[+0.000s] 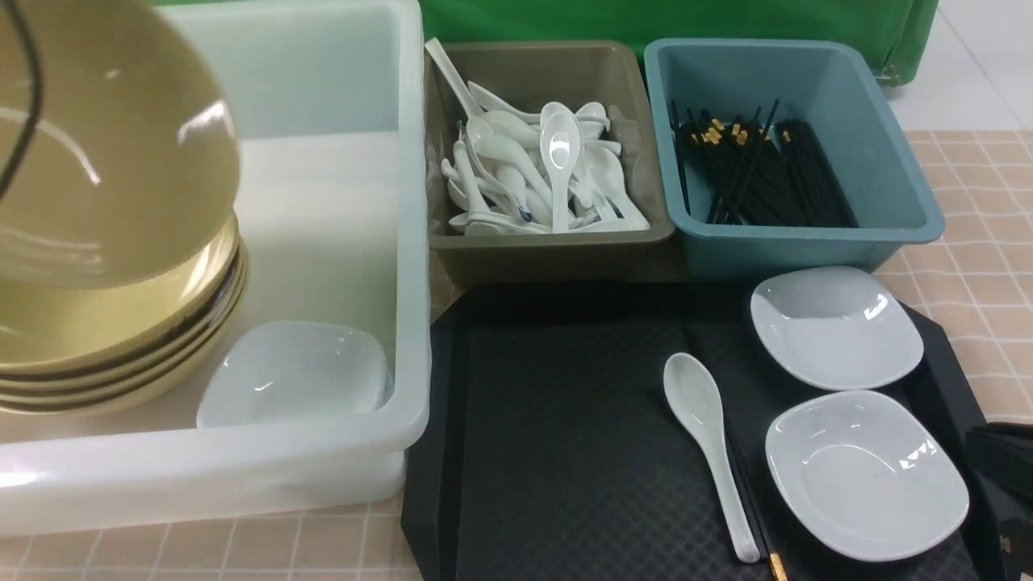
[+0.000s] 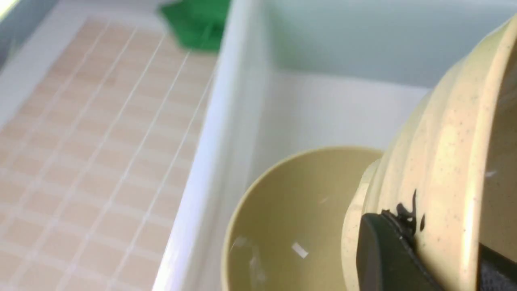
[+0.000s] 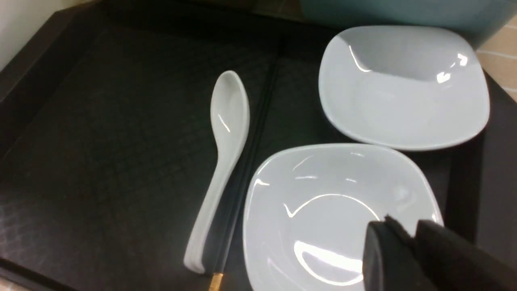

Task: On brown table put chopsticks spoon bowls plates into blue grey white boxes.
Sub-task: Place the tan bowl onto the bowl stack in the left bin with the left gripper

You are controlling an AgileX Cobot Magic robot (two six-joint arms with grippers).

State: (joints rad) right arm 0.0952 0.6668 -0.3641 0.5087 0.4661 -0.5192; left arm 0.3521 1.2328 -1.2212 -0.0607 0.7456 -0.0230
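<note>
My left gripper (image 2: 440, 242) is shut on the wall of a tilted mustard-yellow bowl (image 1: 105, 145), held above a stack of yellow bowls (image 1: 121, 355) in the white tub (image 1: 416, 242). The top stacked bowl (image 2: 299, 218) shows below the held one. A white plate (image 1: 294, 375) lies in the tub beside the stack. On the black tray (image 1: 557, 420) lie a white spoon (image 1: 706, 444), black chopsticks (image 1: 750, 500) beside it, and two white plates (image 1: 835, 327) (image 1: 867, 472). My right gripper (image 3: 404, 230) is part open and empty just above the near plate (image 3: 323, 210).
The olive-grey bin (image 1: 549, 250) holds several white spoons (image 1: 549, 169). The dusty-blue bin (image 1: 807, 242) holds several black chopsticks (image 1: 759, 173). The brown table (image 1: 984, 202) shows to the right of the tray and bins. A green cloth (image 1: 646, 20) hangs behind.
</note>
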